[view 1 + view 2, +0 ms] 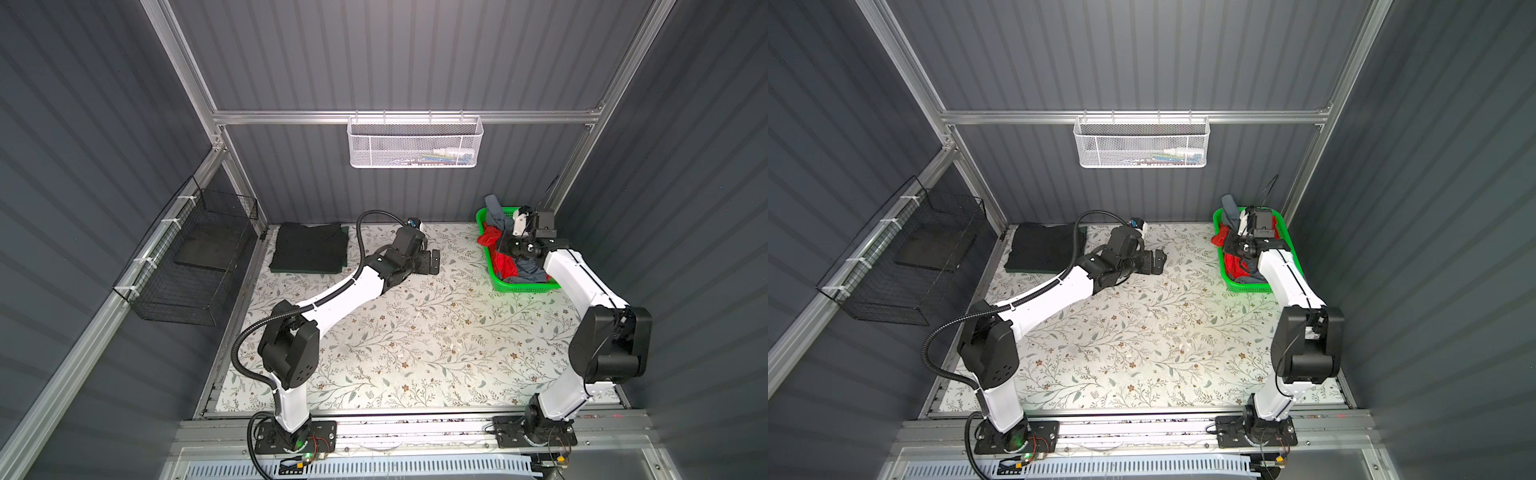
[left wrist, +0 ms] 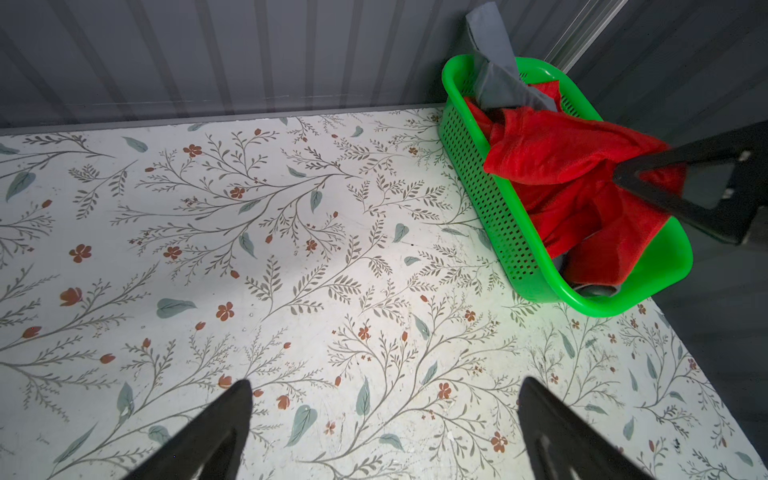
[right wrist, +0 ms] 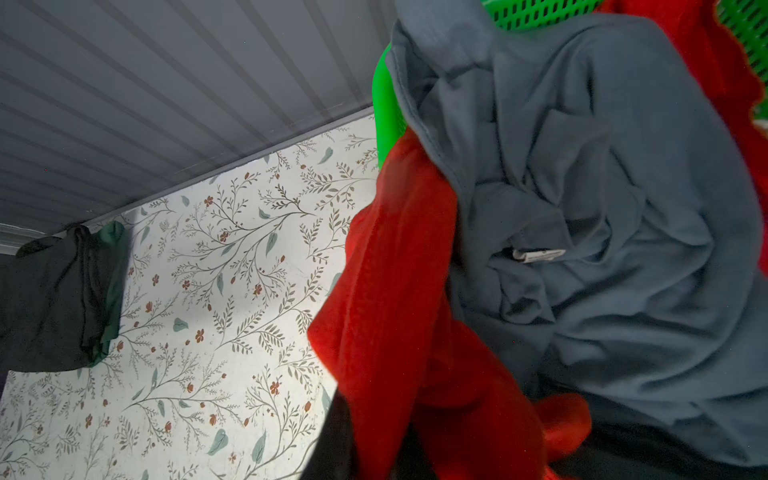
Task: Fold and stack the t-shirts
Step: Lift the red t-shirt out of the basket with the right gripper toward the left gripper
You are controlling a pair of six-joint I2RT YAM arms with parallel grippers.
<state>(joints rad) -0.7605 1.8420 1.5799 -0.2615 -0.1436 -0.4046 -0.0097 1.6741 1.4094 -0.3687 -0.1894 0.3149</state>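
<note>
A bright red t-shirt [image 1: 488, 237] [image 2: 561, 166] and a slate grey-blue t-shirt [image 1: 496, 212] [image 3: 602, 208] lie crumpled in the green basket [image 1: 523, 286] at the back right. My right gripper [image 1: 503, 247] [image 2: 621, 175] reaches down into the basket and is shut on the red t-shirt [image 3: 395, 291], whose cloth covers most of the fingers. Dark t-shirts folded flat [image 1: 309, 249] [image 3: 54, 303] are stacked at the back left. My left gripper [image 1: 434, 262] [image 2: 384, 382] hovers open and empty above the floral table between the stack and the basket.
The green basket [image 2: 498, 208] stands against the back wall. A white mesh basket [image 1: 415, 143] hangs on the back rail. A black wire basket [image 1: 187, 262] is fixed to the left wall. The floral table [image 1: 415, 340] spreads in front of both arms.
</note>
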